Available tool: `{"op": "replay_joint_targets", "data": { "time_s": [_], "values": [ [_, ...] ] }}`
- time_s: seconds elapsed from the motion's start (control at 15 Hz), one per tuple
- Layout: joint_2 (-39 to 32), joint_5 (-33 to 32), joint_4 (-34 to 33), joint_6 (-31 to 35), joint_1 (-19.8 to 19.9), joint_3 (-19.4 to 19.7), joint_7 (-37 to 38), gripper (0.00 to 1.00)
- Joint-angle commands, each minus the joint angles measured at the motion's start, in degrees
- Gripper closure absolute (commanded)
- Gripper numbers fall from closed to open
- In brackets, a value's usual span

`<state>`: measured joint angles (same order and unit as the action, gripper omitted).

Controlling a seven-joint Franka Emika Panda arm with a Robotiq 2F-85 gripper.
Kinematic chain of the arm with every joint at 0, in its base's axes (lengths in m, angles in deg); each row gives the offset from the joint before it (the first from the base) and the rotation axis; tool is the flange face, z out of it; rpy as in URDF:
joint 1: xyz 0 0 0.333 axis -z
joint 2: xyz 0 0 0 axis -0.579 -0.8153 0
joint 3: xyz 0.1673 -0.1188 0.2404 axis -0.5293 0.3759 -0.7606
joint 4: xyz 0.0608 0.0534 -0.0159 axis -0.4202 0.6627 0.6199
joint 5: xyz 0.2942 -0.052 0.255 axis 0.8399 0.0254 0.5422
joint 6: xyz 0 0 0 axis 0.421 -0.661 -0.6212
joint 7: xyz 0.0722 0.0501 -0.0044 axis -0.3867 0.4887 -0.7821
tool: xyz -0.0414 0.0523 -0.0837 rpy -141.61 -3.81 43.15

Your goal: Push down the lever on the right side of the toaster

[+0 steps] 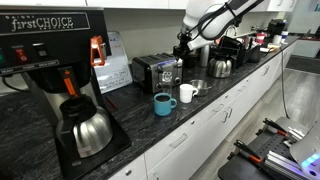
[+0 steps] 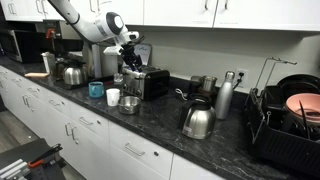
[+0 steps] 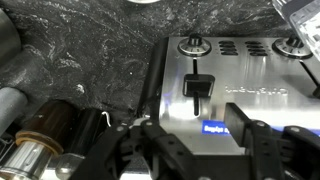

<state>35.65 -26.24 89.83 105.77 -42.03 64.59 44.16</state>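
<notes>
Toaster [image 1: 157, 70] sits on the dark stone worktop [image 1: 205, 108] near the back edge, between the big coffee machine [image 1: 60, 75] and a steel kettle [image 1: 220, 66]. Teal mug [image 1: 162, 103] and white mug [image 1: 186, 93] stand in front of it, toward the front edge.

Gripper [image 1: 183, 48] hangs at the toaster's kettle-side end in both exterior views, too small there to read the jaws or any contact.

An exterior view alone shows what lies further along the worktop: a second kettle [image 2: 197, 120], a thermos [image 2: 225, 97] and a dish rack [image 2: 290, 125] at the far end.

Only the wrist view shows the chrome face up close: black lever [image 3: 197, 87] in its slot, a round knob [image 3: 192, 44] beside the slot's end. Gripper fingers [image 3: 135, 150] are spread wide, nothing between them, short of the lever. Cannot tell if they touch the face.
</notes>
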Motion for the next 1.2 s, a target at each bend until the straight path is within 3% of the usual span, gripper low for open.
{"op": "replay_joint_targets", "data": {
  "time_s": [0.0,0.33,1.13],
  "values": [
    [-1.95,-2.71,-2.35,-1.29,-1.83,1.9,1.97,0.63],
    [-3.39,0.54,-3.51,-0.48,-2.6,2.27,0.48,0.99],
    [-6.39,3.28,-5.08,2.58,-3.51,3.76,3.2,1.0]
  ]
}}
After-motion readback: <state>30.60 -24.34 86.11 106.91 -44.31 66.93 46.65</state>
